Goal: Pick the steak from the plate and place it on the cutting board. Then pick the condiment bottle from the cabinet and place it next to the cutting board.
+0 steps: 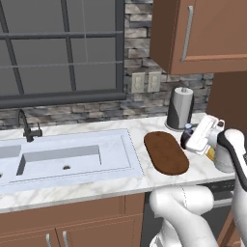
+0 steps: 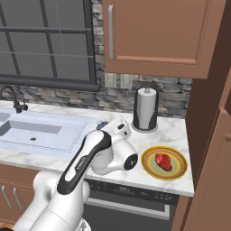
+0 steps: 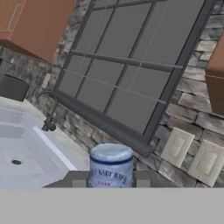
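Marble desk (image 2: 173, 128) carries the steak (image 2: 164, 161), unmoved on its plate (image 2: 182, 159); jaws grip the bottle (image 3: 111, 165) upright beside the board (image 1: 165, 152), seemingly for placing.

A wide white rectangular sink (image 1: 62, 159) is sunk into the marbled counter well off to the gripper's left, with a dark curved faucet (image 1: 26, 126) at its back edge. Just behind the gripper stands a grey paper towel roll (image 1: 180, 107) on a dark base, below two pale wall outlets (image 1: 145, 82) on the stone wall. A large dark-framed window (image 1: 58, 48) spans the wall above the sink.
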Robot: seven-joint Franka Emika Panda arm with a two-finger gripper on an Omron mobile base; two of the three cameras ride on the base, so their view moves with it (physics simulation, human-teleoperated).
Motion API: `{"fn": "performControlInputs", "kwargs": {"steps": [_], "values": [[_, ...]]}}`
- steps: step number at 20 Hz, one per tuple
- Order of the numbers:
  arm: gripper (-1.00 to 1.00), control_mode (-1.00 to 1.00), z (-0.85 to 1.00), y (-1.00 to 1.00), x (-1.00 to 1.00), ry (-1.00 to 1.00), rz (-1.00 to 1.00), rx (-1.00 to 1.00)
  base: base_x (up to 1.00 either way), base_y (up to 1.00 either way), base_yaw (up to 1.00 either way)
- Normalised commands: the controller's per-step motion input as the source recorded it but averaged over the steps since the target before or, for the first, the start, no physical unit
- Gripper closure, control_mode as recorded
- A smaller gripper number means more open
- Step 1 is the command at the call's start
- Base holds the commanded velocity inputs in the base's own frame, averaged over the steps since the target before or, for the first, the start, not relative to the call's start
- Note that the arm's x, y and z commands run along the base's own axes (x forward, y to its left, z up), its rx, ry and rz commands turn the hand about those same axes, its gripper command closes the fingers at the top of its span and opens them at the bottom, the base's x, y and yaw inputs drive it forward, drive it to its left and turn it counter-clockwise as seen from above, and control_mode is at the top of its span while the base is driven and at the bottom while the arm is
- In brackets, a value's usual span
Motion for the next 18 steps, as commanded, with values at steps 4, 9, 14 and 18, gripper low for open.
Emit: {"fn": "performControlInputs", "kwargs": {"steps": [4,9,14,18], "values": [[1.00,-1.00,-0.02,-0.02,0.03,-0.08,0.00,0.00,0.00,0.00,0.00],[1.00,-1.00,0.00,-0.11,0.06,-0.01,0.00,0.00,0.00,0.00,0.00],[1.00,-1.00,0.00,-0.17,0.08,0.00,0.00,0.00,0.00,0.00,0.00],[1.00,-1.00,0.00,-0.21,0.09,0.00,0.00,0.00,0.00,0.00,0.00]]}}
